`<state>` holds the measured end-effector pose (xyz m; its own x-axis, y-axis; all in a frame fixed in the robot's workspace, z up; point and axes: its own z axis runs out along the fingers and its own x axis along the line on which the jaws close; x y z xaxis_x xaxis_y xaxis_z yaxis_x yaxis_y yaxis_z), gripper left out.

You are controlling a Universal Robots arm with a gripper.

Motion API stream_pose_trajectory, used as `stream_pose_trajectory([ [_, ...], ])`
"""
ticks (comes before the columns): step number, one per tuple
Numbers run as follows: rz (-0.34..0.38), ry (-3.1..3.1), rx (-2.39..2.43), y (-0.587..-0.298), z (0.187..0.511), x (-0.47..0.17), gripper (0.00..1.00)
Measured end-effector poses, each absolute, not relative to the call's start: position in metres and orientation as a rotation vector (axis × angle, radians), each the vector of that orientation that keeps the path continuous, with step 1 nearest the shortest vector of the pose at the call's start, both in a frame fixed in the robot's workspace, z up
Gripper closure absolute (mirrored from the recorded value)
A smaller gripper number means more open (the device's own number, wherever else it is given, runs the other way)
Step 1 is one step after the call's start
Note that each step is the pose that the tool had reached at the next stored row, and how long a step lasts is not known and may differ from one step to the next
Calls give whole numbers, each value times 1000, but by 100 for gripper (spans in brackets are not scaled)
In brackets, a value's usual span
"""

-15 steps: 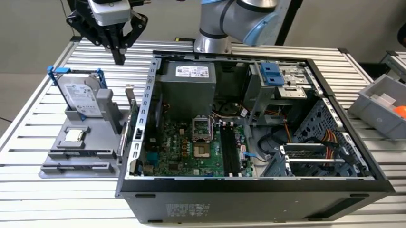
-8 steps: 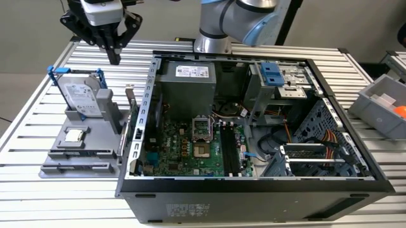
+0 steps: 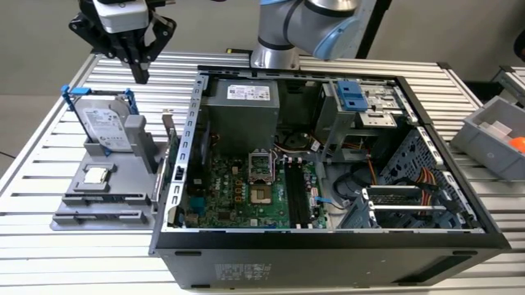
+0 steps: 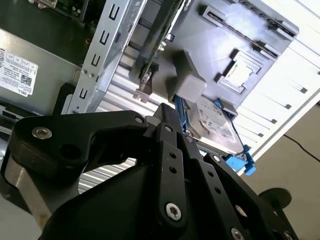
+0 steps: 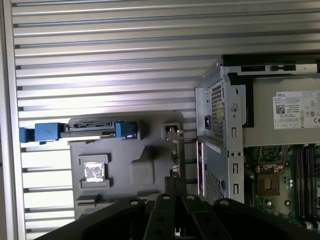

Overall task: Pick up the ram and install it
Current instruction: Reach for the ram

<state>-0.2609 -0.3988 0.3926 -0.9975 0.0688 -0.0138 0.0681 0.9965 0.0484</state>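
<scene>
Ram (image 3: 168, 147) on edge in the grey holder (image 3: 107, 203), just beside the open computer case (image 3: 328, 252).
Claw (image 3: 141, 74) hangs over the bench (image 3: 74, 261), pinched narrow, empty, above the holder's far end.

The scene is lit unevenly but brightly. Glare is seen on the slatted table (image 5: 110, 85) beside the computer case (image 3: 328, 246); within the case, shadow is gathered. The gripper (image 4: 168, 114) is underexposed.
</scene>
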Motion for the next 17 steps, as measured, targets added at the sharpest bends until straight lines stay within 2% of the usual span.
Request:
stream_pose_trajectory([
  [17, 75, 3124, 106, -399, 393, -281, 100],
])
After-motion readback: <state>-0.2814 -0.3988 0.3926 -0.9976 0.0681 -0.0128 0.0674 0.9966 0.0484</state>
